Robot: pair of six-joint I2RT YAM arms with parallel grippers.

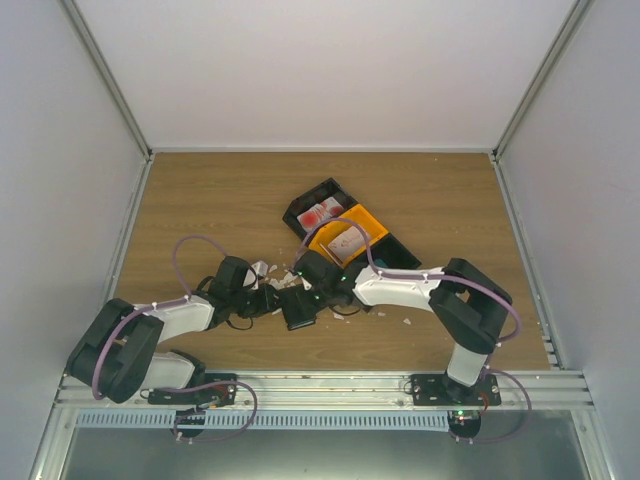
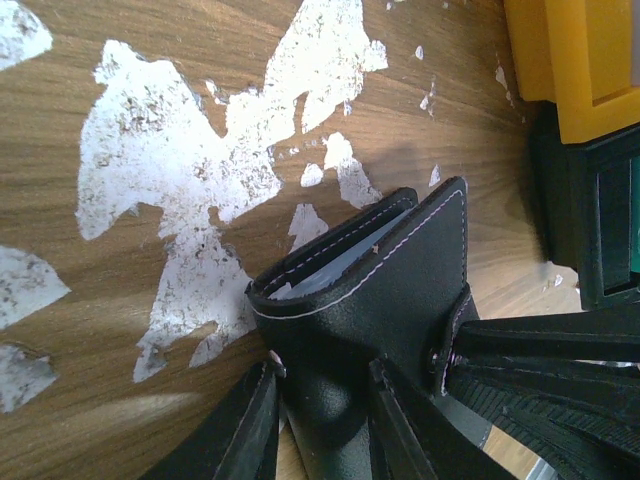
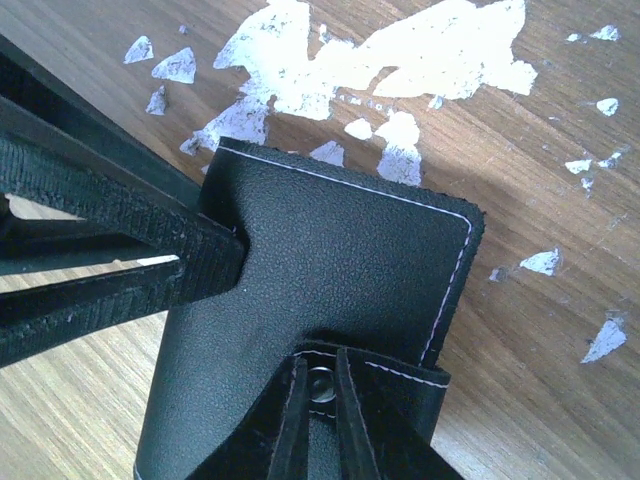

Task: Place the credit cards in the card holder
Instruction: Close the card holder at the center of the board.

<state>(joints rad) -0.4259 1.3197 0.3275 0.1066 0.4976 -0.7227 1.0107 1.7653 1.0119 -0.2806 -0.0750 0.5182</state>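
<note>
The black card holder [image 1: 298, 308] is held just above the table between both arms. My left gripper [image 2: 322, 372] is shut on its folded body [image 2: 380, 280], one finger on each side. A pale edge [image 2: 345, 262] shows inside the fold. My right gripper [image 3: 320, 378] is shut on the clasp tab, its fingertips [image 3: 345, 400] either side of the metal snap. The holder's outer face [image 3: 330, 260] fills the right wrist view. A red-and-white credit card [image 1: 322, 213] lies in a black bin, and a pale card [image 1: 347, 240] lies in the orange bin.
The black bin [image 1: 303, 205], orange bin [image 1: 372, 225] and another black bin [image 1: 398, 256] sit just behind the grippers. White torn scraps [image 2: 170, 150] are scattered over the wood under and around the holder. Grey walls enclose the table on three sides.
</note>
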